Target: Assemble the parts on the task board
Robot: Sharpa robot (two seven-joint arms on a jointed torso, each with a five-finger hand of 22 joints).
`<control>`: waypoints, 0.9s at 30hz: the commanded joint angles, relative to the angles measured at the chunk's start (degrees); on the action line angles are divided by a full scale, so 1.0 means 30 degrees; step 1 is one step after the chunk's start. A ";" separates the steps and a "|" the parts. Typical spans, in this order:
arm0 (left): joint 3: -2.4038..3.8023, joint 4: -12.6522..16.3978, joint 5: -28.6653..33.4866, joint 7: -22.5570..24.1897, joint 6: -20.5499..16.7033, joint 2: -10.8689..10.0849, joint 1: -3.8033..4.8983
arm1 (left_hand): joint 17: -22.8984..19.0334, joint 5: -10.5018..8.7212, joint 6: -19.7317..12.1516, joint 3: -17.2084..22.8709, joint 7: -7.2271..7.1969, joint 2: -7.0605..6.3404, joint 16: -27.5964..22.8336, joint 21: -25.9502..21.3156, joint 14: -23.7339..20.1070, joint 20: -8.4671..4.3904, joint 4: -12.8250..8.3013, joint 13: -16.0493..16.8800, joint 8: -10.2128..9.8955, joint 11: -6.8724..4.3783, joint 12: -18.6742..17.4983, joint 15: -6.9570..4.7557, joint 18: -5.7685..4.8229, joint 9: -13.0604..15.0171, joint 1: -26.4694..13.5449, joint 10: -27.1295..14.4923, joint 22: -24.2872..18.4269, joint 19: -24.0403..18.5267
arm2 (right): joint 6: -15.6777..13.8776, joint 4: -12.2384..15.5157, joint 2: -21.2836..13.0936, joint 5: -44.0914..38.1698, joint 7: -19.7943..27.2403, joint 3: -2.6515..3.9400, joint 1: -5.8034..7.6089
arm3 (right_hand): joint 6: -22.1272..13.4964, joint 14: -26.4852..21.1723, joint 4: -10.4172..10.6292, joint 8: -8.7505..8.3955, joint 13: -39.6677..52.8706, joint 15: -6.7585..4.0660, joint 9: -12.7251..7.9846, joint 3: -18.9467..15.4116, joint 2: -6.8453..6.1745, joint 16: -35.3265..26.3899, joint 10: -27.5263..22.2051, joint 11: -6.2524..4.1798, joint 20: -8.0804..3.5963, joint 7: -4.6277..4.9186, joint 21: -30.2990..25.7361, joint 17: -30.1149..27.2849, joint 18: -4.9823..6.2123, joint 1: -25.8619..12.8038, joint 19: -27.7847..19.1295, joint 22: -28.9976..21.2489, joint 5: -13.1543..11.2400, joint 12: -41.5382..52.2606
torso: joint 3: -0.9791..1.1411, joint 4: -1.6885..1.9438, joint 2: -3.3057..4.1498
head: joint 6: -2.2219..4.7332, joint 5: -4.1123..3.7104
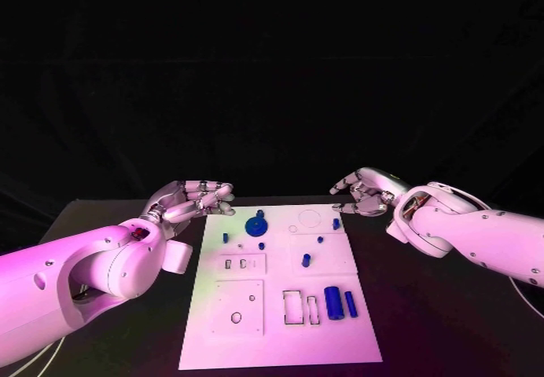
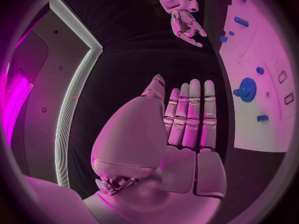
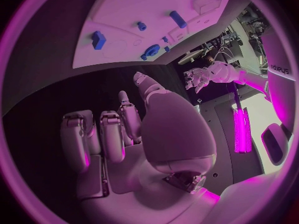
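While both hands hover empty with fingers loosely apart, the task board lies untouched.

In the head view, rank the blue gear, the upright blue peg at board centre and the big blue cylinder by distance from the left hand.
From the left hand:
1. Blue gear, far end.
2. Upright blue peg, board centre.
3. Big blue cylinder, near right part.

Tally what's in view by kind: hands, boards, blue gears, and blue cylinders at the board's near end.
Hands: 2, left hand and right hand
Board: 1
Gear: 1
Cylinders: 2, thick cylinder and thin cylinder
Total: 6
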 commanded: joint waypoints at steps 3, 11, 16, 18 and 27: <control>0.0002 -0.0023 0.0043 0.0162 0.0637 0.0085 0.0010 | -0.0883 -0.0064 0.0253 -0.0068 -0.0016 0.0082 -0.1820 -0.0644 0.0779 0.0172 0.0242 -0.0185 -0.0343 -0.0018 -0.0365 0.0042 0.0100 0.0007 0.0220 0.0337 -0.0518 -0.0149 | 0.1011 -0.0687 -0.0120 0.0599 0.1013 -0.0016 -0.0369 | 0.0026 0.1724 -0.0126 -0.0109 0.0525 0.0049 -0.0022 0.0001 0.0021 -0.0098 -0.0108 -0.0022 0.0058 0.0000 -0.0101 0.3963 0.0029 0.0212 0.1600 0.4568 -0.0021 -0.0065 | 0.0040 -0.0010 -0.0010 | -0.0012 -0.0026; -0.0006 -0.0064 0.0043 0.0146 0.0711 0.0110 0.0009 | -0.1345 -0.0061 0.0361 -0.0097 -0.0037 0.0113 -0.3200 -0.0193 0.2023 -0.0265 0.0305 -0.0375 -0.0619 -0.0018 -0.0791 -0.0050 0.0127 -0.0007 0.0353 0.0465 -0.0514 0.1197 | 0.1395 -0.1906 0.0413 0.0629 0.0974 -0.0034 -0.1012 | 0.0022 0.1734 -0.0174 -0.0127 0.0524 0.0052 -0.0038 0.0001 -0.0010 -0.0082 -0.0110 -0.0018 0.0061 0.0003 -0.0113 0.4005 0.0033 0.0267 0.1588 0.4556 -0.0036 -0.0069 | 0.0023 0.0004 0.0021 | -0.0162 0.0036; -0.0007 -0.0066 0.0043 0.0155 0.0742 0.0149 0.0008 | -0.1424 -0.0062 0.0414 -0.0116 -0.0052 0.0110 -0.3576 -0.0155 0.2169 -0.0353 0.0325 -0.0410 -0.0663 -0.0029 -0.0863 -0.0052 0.0089 -0.0004 0.0362 0.0535 -0.0521 0.1274 | 0.1511 -0.2507 0.0739 0.0485 0.0883 -0.0056 -0.1211 | 0.0028 0.1736 -0.0198 -0.0131 0.0523 0.0053 -0.0043 0.0011 -0.0010 -0.0078 -0.0111 -0.0017 0.0062 0.0003 -0.0141 0.4015 0.0043 0.0300 0.1560 0.4527 -0.0035 -0.0070 | 0.0019 0.0031 0.0006 | -0.0242 0.0021; -0.0007 -0.0070 0.0043 0.0160 0.0748 0.0148 0.0008 | -0.1484 -0.0063 0.0434 -0.0129 -0.0050 0.0109 -0.3861 -0.0280 0.2203 -0.0332 0.0335 -0.0433 -0.0700 -0.0021 -0.0914 -0.0033 0.0062 -0.0005 0.0369 0.0571 -0.0599 0.1129 | 0.1541 -0.2677 0.0835 0.0448 0.0863 -0.0060 -0.1281 | 0.0027 0.1737 -0.0199 -0.0132 0.0523 0.0053 -0.0044 0.0009 -0.0013 -0.0077 -0.0111 -0.0017 0.0062 0.0004 -0.0139 0.4016 0.0042 0.0300 0.1562 0.4529 -0.0037 -0.0071 | 0.0042 0.0033 0.0033 | -0.0234 0.0067; -0.0007 -0.0080 0.0043 0.0170 0.0745 0.0126 0.0009 | -0.1562 -0.0062 0.0464 -0.0157 -0.0033 0.0110 -0.4348 -0.0580 0.2346 -0.0225 0.0355 -0.0475 -0.0774 -0.0005 -0.1014 -0.0003 0.0038 -0.0007 0.0371 0.0621 -0.0788 0.0838 | 0.1691 -0.3001 0.1175 0.0400 0.0840 -0.0065 -0.1465 | 0.0017 0.1743 -0.0211 -0.0144 0.0518 0.0056 -0.0055 -0.0009 -0.0041 -0.0068 -0.0116 -0.0010 0.0063 0.0010 -0.0137 0.4041 0.0042 0.0300 0.1564 0.4531 -0.0071 -0.0076 | 0.0046 0.0049 0.0034 | -0.0356 0.0114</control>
